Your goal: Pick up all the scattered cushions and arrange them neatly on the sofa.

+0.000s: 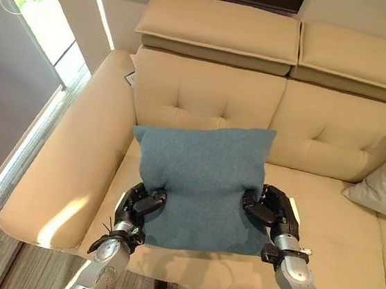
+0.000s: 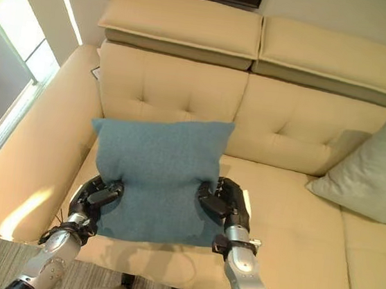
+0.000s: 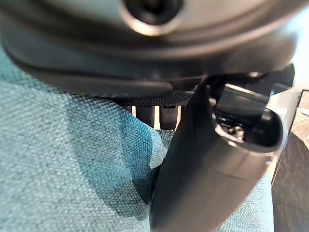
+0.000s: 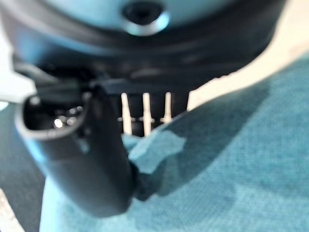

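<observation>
A blue cushion (image 1: 199, 180) is held tilted above the cream sofa's seat (image 1: 330, 223), its top leaning toward the backrest (image 1: 212, 94). My left hand (image 1: 141, 205) grips its lower left edge, thumb curled over the fabric (image 3: 72, 159). My right hand (image 1: 269, 208) grips the lower right edge the same way, thumb pressed into the blue cloth (image 4: 231, 174). A grey cushion (image 2: 374, 172) leans against the backrest at the far right of the sofa.
The sofa's wide left armrest (image 1: 72, 165) runs beside the blue cushion. Two headrest pads (image 1: 220, 25) top the backrest. A window (image 1: 28, 0) and grey wall lie to the left. Striped carpet (image 1: 26, 265) shows in front of the sofa.
</observation>
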Motion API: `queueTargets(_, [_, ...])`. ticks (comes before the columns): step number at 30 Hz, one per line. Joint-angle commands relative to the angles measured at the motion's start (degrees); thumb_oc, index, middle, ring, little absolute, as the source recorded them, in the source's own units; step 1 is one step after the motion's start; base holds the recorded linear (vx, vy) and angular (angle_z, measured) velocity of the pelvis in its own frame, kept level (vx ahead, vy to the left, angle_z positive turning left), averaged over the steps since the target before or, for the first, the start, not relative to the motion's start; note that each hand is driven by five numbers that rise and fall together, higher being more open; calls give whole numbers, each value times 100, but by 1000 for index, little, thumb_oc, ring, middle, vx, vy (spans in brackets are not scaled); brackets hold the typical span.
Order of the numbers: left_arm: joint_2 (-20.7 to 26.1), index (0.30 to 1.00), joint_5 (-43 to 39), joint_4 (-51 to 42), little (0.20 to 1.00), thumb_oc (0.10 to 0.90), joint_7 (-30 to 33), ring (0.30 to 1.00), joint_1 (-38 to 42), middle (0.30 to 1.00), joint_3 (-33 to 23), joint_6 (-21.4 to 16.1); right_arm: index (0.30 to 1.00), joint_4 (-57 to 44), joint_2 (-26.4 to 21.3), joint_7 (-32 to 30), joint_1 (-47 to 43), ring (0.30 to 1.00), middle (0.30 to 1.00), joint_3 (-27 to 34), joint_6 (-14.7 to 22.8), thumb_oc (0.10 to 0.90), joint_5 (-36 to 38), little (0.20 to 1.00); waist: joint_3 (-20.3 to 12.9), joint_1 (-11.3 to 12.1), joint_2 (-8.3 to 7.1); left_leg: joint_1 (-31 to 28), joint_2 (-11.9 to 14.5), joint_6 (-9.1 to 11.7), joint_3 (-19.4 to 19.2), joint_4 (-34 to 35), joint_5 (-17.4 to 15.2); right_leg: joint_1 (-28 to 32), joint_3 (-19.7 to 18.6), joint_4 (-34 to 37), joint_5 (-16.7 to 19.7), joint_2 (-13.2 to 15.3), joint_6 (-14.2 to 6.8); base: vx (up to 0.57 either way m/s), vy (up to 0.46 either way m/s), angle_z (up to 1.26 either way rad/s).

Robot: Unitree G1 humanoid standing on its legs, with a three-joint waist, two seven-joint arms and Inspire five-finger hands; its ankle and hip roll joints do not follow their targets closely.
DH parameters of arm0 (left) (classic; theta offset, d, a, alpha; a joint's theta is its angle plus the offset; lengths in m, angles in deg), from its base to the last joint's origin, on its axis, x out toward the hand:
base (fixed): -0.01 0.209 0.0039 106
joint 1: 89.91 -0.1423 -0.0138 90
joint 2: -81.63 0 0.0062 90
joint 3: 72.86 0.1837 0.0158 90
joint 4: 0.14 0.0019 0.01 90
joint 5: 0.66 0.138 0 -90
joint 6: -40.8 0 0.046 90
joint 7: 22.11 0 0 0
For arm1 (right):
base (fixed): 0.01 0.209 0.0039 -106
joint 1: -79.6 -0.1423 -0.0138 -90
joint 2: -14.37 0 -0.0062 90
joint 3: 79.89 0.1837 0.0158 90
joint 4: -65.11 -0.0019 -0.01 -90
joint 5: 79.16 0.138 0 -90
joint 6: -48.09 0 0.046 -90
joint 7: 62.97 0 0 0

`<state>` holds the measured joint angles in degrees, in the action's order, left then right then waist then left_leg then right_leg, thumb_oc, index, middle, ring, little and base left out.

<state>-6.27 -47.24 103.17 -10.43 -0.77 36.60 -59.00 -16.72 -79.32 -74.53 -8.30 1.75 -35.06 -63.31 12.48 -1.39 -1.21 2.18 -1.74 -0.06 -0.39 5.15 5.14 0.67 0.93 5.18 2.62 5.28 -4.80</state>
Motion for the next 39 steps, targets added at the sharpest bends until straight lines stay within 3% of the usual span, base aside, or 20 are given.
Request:
queueTargets(1, [-348,300,582,-988,300,400,-453,300,677,300,276,-698,300,-777,101,197,-555,300,300,-208,718,400,-288,300,-845,-4,-65,76,227,70,-242,-61,-627,-80,196,-483,-479,107,-354,-3,27,-7])
queueTargets(8, [-258,300,1224,-780,300,400,-75,300,1380,300,366,-789,300,-493,180,-328,-1078,300,300,-286,777,400,-830,300,-677,-73,15,476,252,85,-334,-15,-558,-522,170,-203,-202,134,-403,-77,3,-12])
queueTargets(13, [-224,300,1764,-219,300,400,431,300,2692,300,608,-953,300,-21,309,-940,-2232,300,300,-562,868,400,-1083,300,-558,-135,68,1175,322,158,-392,-15,-342,-1193,133,-18,50,78,-460,-126,-10,-14])
queueTargets(16, [-265,300,1824,310,300,400,744,300,3770,300,825,-1107,300,365,296,-1397,-3115,300,300,-629,916,400,-1171,300,-528,-173,111,1703,341,325,-333,-15,-152,-1658,183,-18,90,43,-479,-123,-30,-5])
queueTargets(17, [-269,300,1823,329,300,400,743,300,3797,300,824,-1115,300,381,293,-1401,-3140,300,300,-626,923,400,-1172,300,-539,-178,117,1735,342,326,-325,-15,-146,-1686,190,-18,93,42,-478,-79,-17,6])
queueTargets(23, [-194,300,2132,1331,300,400,1201,300,5947,300,1219,-1280,300,1213,-314,-2247,-5135,300,300,-766,911,400,-1595,300,-559,-218,260,2416,256,470,-186,-15,66,-2353,244,-18,201,94,-480,-40,-7,8])
queueTargets(25, [-186,300,2176,1489,300,400,1247,300,6230,300,1280,-1301,300,1355,-425,-2319,-5408,300,300,-813,891,400,-1650,300,-570,-213,271,2488,257,482,-179,-15,107,-2439,246,-18,233,100,-476,-16,-4,1])
queueTargets(26, [-104,300,2444,1804,300,400,1452,300,6809,300,1408,-1322,300,1681,-658,-2549,-5964,300,300,-933,883,400,-1830,300,-552,-199,281,2588,250,505,-188,-15,140,-2541,246,-18,251,112,-491,0,0,0])
queueTargets(33, [-131,300,2751,2449,300,400,2088,300,7816,300,1542,-1358,300,2555,-1183,-3240,-7367,300,300,-1519,571,400,-2438,300,-468,-137,262,2878,267,544,-182,-15,204,-2881,224,-18,306,117,-518,-4,-8,-1])
queueTargets(39, [-100,300,2917,3103,300,400,2184,300,8326,300,1691,-1187,300,3067,-1167,-3434,-7850,300,300,-1764,446,400,-2478,300,-393,-157,253,3135,290,577,-140,-15,307,-3154,225,-18,400,101,-515,-28,-18,4])
